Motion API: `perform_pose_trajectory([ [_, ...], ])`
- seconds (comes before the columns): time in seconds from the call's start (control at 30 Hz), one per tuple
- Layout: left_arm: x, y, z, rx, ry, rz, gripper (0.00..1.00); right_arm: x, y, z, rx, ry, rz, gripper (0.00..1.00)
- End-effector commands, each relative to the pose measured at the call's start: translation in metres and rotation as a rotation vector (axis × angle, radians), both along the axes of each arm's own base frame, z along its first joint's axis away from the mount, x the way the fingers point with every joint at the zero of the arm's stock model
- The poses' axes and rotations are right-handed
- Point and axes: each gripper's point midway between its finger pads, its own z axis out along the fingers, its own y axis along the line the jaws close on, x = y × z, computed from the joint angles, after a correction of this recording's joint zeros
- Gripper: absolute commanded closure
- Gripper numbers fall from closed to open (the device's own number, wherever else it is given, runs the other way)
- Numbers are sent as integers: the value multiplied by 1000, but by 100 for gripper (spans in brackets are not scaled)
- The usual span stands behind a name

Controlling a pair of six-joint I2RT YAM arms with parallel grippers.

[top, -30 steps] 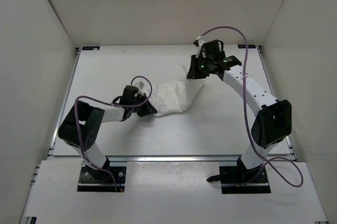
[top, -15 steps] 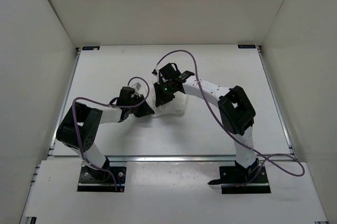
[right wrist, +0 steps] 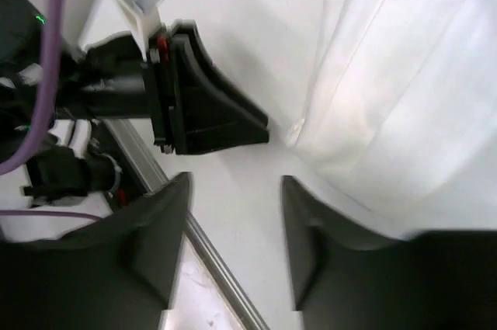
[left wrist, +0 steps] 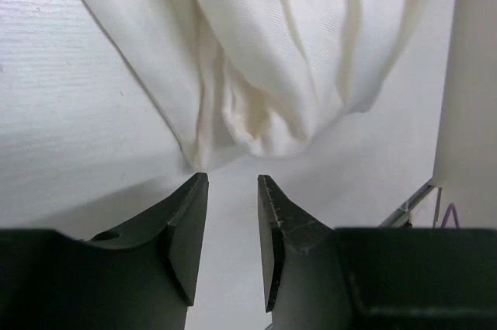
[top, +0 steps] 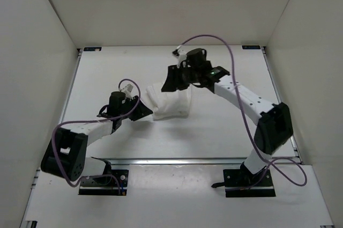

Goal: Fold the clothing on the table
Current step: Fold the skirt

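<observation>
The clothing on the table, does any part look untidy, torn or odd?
The clothing is folded over, but its end nearest the left hand is bunched into loose creases, not flat. No tear or stain shows.

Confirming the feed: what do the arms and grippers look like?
The left arm and right arm have white links, black joints and a loose purple cable each. The left gripper and right gripper carry black wedge-shaped fingers. A green light glows near the right wrist.

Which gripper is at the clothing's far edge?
The right gripper, at the clothing's edge farthest from the arm bases; the left gripper is at its near left side.
</observation>
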Motion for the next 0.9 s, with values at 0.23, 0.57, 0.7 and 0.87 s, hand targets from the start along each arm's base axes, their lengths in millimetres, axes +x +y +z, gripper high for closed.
perform_pose_trajectory([
  [0.23, -44, 30, 44, 5, -120, 24, 56, 43, -44, 3, 265, 88, -40, 100],
  [0.57, -74, 53, 54, -8, -165, 102, 59, 48, 9, -102, 283, 337, -112, 100],
  [0.7, -80, 49, 54, -49, -139, 87, 64, 52, 9, -149, 150, 388, -214, 100],
  [0.87, -82, 50, 63, -15, -150, 58, 52, 70, 12, -125, 108, 362, -176, 99],
])
